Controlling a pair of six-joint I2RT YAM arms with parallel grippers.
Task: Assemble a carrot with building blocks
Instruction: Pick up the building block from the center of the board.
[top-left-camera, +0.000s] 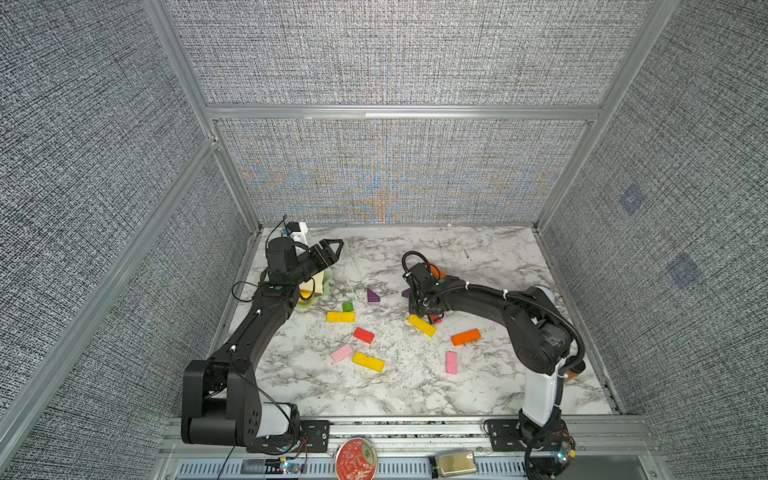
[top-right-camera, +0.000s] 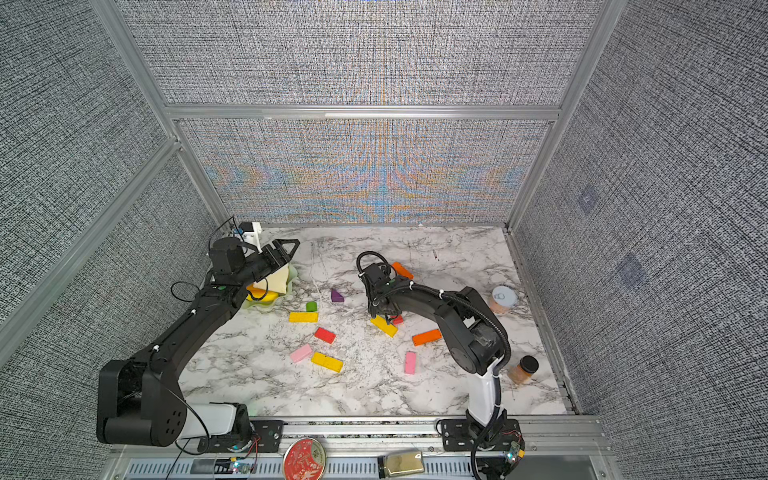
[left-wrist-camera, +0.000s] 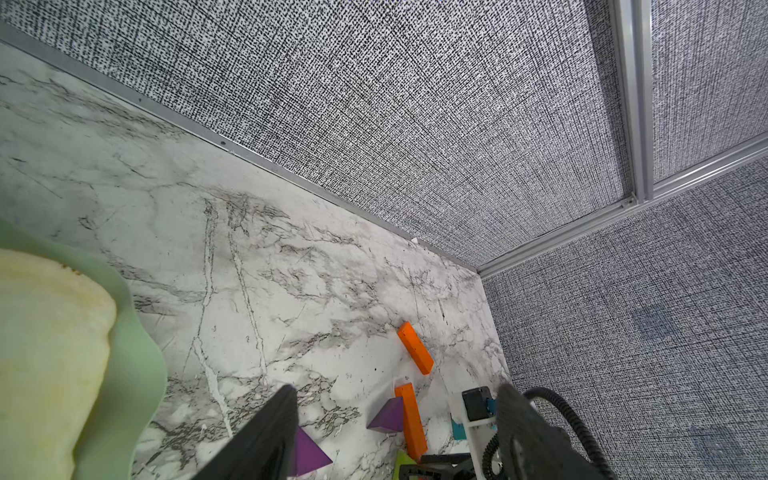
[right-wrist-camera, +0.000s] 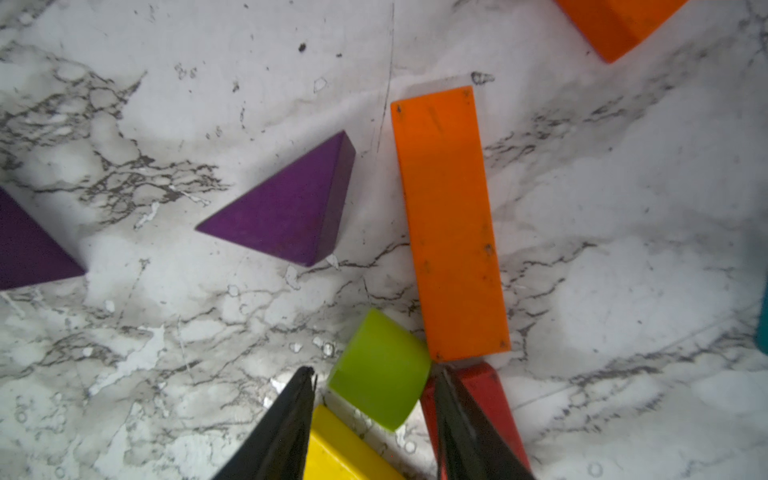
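Note:
In the right wrist view my right gripper (right-wrist-camera: 376, 370) stands open low over the table. A green stub (right-wrist-camera: 380, 370) lies between its fingers, with a gap beside one finger. The stub touches the end of an orange bar (right-wrist-camera: 451, 224). A purple triangle (right-wrist-camera: 286, 208) lies beside that bar, a red bar (right-wrist-camera: 486, 395) and a yellow bar (right-wrist-camera: 340, 453) under the fingers. My left gripper (left-wrist-camera: 397, 386) hangs open and empty above the plate at the back left (top-left-camera: 334, 249). More blocks lie mid-table: yellow bar (top-left-camera: 340, 317), green stub (top-left-camera: 348, 306), orange bar (top-left-camera: 466, 337).
A pale green plate (left-wrist-camera: 137, 353) with a bread slice (left-wrist-camera: 50, 353) sits under the left arm. An amber jar (top-right-camera: 523, 370) and a capped cup (top-right-camera: 503, 299) stand at the right. Red (top-left-camera: 364, 335), pink (top-left-camera: 341, 353), pink (top-left-camera: 451, 362) and yellow (top-left-camera: 368, 362) bars are scattered toward the front.

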